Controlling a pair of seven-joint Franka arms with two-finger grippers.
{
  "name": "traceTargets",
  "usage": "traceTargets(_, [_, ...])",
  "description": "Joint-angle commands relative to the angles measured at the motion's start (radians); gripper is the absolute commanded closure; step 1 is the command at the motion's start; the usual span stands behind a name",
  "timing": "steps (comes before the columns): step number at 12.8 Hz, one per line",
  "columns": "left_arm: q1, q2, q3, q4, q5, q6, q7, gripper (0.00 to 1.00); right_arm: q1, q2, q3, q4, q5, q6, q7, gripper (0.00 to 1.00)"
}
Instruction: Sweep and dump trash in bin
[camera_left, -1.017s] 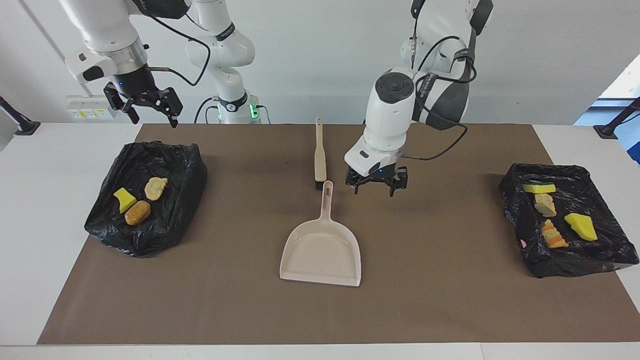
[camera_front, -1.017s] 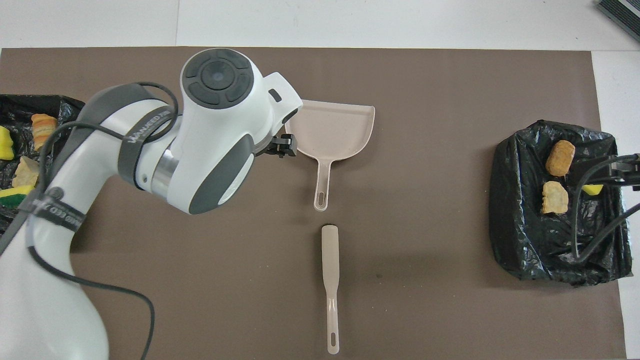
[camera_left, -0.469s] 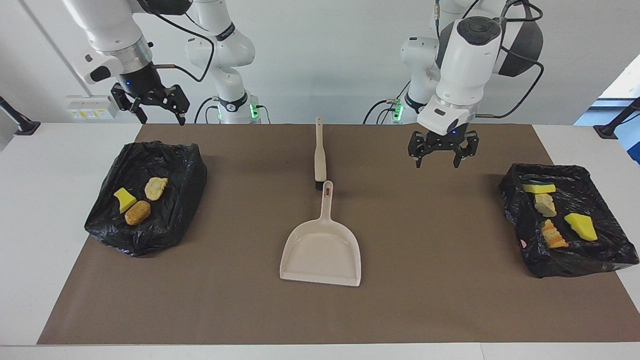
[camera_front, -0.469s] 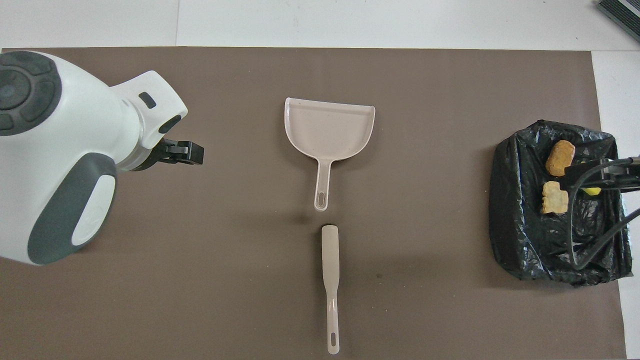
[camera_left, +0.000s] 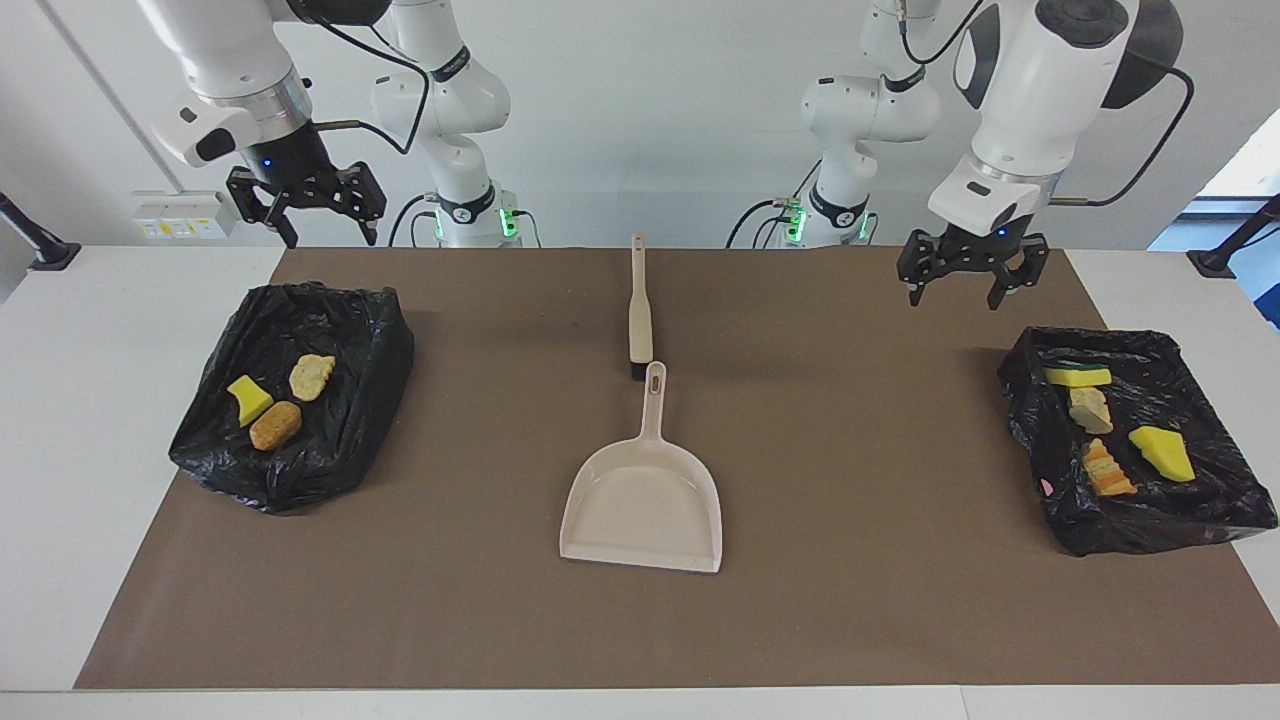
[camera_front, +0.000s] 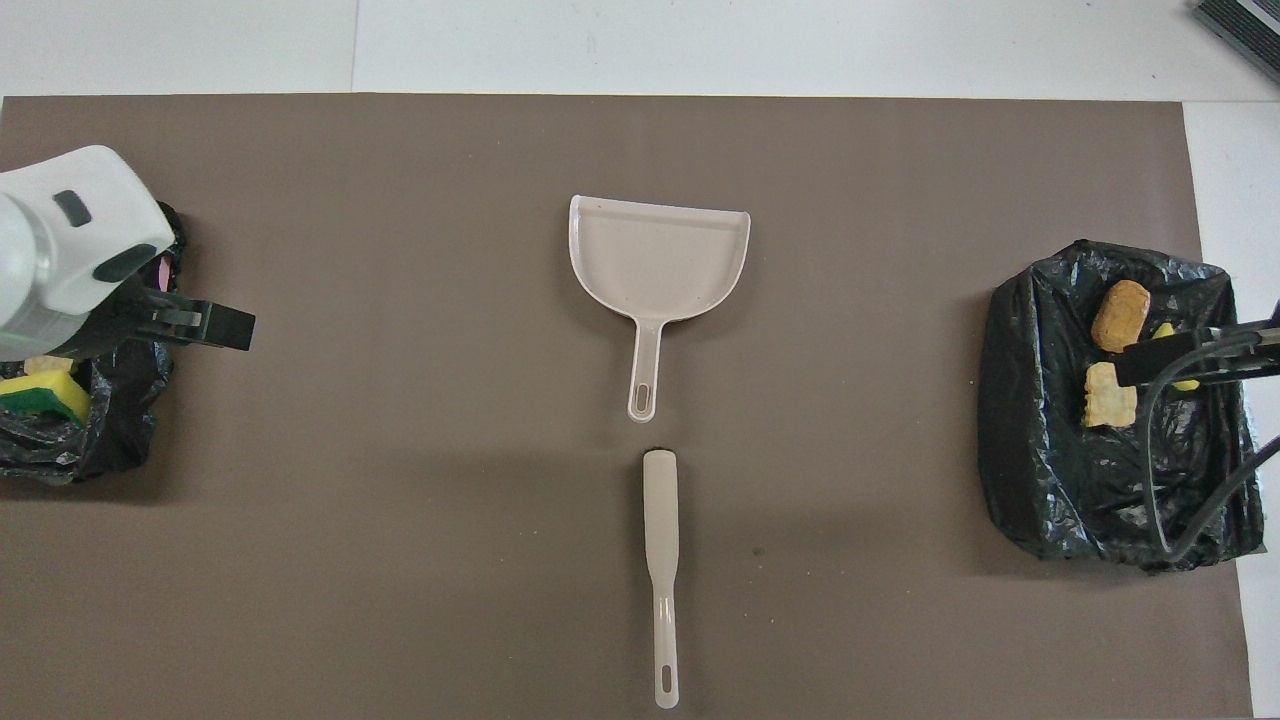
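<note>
1. Both grippers hang empty with jaws apart: the left gripper (camera_left: 967, 277) over the mat beside the bin (camera_left: 1240, 500) at its arm's end, the right gripper (camera_left: 305, 200) over the other bin (camera_left: 345, 440).
2. The trash (camera_left: 1100, 420) already lies in both bins (none shows on the mat).
3. A low reach could snag a bin's loose black liner and tip pieces out.
4. The dustpan (camera_left: 640, 505) and brush (camera_left: 639, 310) lie mid-mat, nearly end to end; grabbing one might knock the other.
</note>
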Motion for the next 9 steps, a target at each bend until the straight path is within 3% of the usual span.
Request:
traceTargets(1, [0.070,0.003,-0.011,0.095,-0.055,-0.105,0.097,0.00,-0.012,-0.004,0.001,0.002,0.001,0.004,-0.023,0.00])
traceTargets(6, [0.101,0.078,-0.027,0.319,-0.050,-0.306,0.108,0.00,-0.012,-0.012,-0.007,-0.012,0.008,0.010,-0.008,0.00])
traceTargets(9, [0.095,0.078,-0.038,0.323,-0.043,-0.302,0.102,0.00,-0.012,-0.010,-0.007,-0.012,0.008,0.018,-0.008,0.00])
